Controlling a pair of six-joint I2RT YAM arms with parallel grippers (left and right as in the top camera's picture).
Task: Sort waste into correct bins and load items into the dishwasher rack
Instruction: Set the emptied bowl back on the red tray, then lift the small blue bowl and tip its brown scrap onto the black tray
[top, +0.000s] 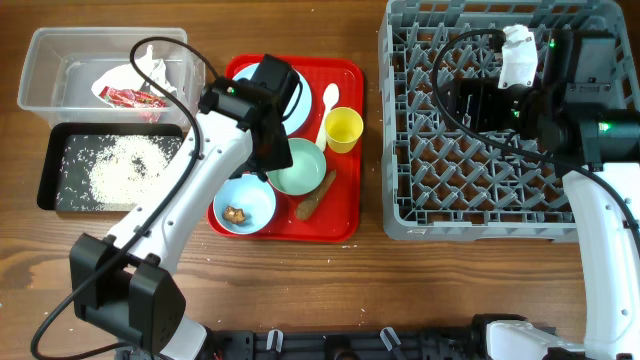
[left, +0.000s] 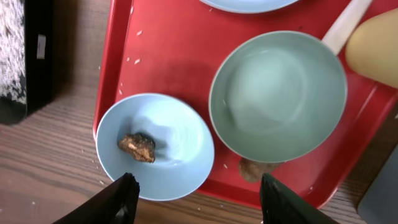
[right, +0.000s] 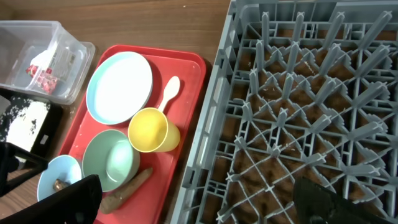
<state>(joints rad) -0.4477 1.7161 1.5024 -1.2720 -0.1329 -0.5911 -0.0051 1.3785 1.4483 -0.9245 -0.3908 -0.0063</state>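
Note:
On the red tray (top: 345, 190) stand a pale blue plate (right: 119, 86), a yellow cup (top: 343, 128), a white spoon (top: 329, 100), a pale green bowl (top: 297, 167) and a pale blue bowl (top: 243, 205) holding brown scraps (left: 138, 147). The carrot-like stub (top: 316, 195) lies beside the green bowl. My left gripper (top: 268, 150) hangs open and empty above the tray, over the two bowls (left: 196, 202). My right gripper (top: 465, 105) is open and empty above the grey rack (top: 480, 190). The wrapper (top: 130, 97) lies in the clear box (top: 45, 60). Rice (top: 120, 165) lies in the black tray (top: 50, 170).
The rack holds nothing between its pegs (right: 298, 112). A few loose rice grains lie on the red tray (left: 134, 61) and on the wood beside it. Bare wooden table runs along the front edge, and a narrow strip separates tray and rack.

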